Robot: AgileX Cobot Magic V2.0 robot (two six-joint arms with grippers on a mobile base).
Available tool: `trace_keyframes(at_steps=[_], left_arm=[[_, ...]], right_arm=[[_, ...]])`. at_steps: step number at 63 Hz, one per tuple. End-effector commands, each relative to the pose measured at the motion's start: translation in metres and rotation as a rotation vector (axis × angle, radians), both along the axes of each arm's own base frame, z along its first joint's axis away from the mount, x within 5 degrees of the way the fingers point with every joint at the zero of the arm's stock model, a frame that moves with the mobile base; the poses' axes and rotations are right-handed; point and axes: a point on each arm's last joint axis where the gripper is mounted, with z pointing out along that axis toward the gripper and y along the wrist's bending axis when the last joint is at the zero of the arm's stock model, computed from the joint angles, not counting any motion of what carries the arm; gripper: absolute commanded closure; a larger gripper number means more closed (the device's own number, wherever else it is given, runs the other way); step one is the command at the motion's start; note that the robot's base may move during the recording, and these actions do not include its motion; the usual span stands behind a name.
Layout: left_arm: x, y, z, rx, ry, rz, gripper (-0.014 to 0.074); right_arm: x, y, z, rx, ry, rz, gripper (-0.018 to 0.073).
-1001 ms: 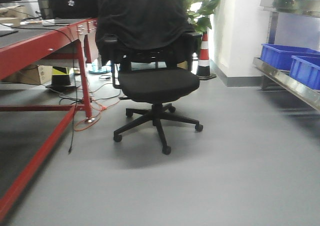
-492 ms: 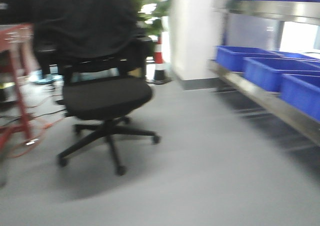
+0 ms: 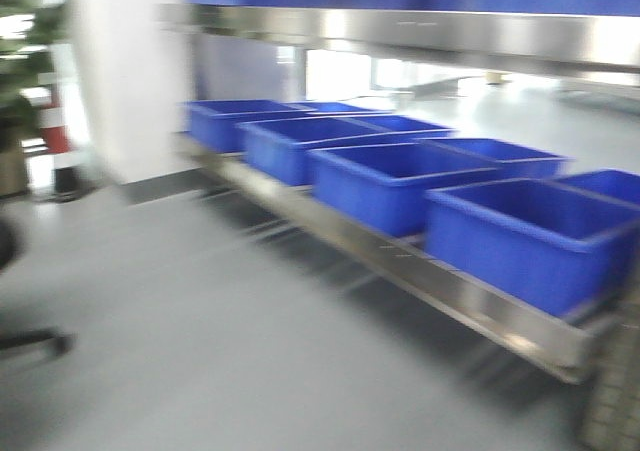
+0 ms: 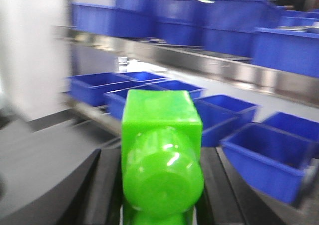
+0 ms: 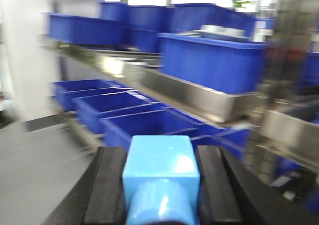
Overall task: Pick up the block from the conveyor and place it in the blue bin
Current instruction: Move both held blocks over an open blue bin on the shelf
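A bright green block (image 4: 162, 120) with a rounded stud fills the left wrist view, and my left gripper (image 4: 160, 157) is shut on it between black fingers (image 4: 107, 185). In the right wrist view a light blue block (image 5: 160, 167) sits clamped in my right gripper (image 5: 161, 152), which is shut on it. A row of open blue bins (image 3: 390, 186) stands on a low steel shelf (image 3: 430, 276) ahead and to the right, with the nearest bin (image 3: 530, 236) at the right end. The same bins (image 4: 264, 155) (image 5: 149, 122) show beyond both blocks. The conveyor is out of view.
An upper steel shelf (image 3: 400, 31) with more blue bins runs above the row. A white pillar (image 3: 130, 71) stands at the left, with a traffic cone (image 3: 55, 136) and a plant (image 3: 20, 31) beyond it. A black chair foot (image 3: 35, 343) lies at the left edge on the grey floor.
The front view has swung to the right. The office chair and red table have slid out to the left, and the shelf with blue bins has come to the centre and closer.
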Motion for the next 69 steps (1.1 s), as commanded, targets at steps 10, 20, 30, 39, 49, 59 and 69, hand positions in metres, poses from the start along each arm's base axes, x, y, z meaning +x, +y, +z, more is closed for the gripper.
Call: trace_keyframes(at_steps=[10, 20, 30, 39, 49, 59, 69], left_arm=[[-0.0008, 0.0, 0.0025, -0.005, -0.024, -0.001, 0.0708], [-0.0008, 0.0, 0.0025, -0.005, -0.024, -0.001, 0.0708], [-0.0008, 0.0, 0.0025, -0.005, -0.024, -0.001, 0.0708], [-0.0008, 0.0, 0.0025, -0.005, -0.024, -0.001, 0.0708], [-0.0008, 0.0, 0.0025, -0.005, -0.024, -0.001, 0.0708], [-0.0008, 0.0, 0.0025, -0.005, -0.024, -0.001, 0.0708], [-0.0008, 0.0, 0.0025, -0.005, -0.024, -0.001, 0.0708]], right_arm=[[-0.0015, -0.0004, 0.0055, -0.009, -0.035, -0.004, 0.0721], [-0.0015, -0.0004, 0.0055, -0.009, -0.035, -0.004, 0.0721], [-0.0015, -0.0004, 0.0055, -0.009, -0.035, -0.004, 0.0721], [-0.0015, -0.0004, 0.0055, -0.009, -0.035, -0.004, 0.0721], [-0.0015, -0.0004, 0.0055, -0.009, -0.035, -0.004, 0.0721], [-0.0015, -0.0004, 0.0055, -0.009, -0.035, -0.004, 0.0721], [-0.0015, -0.0004, 0.0056, -0.009, -0.037, -0.004, 0.0721]])
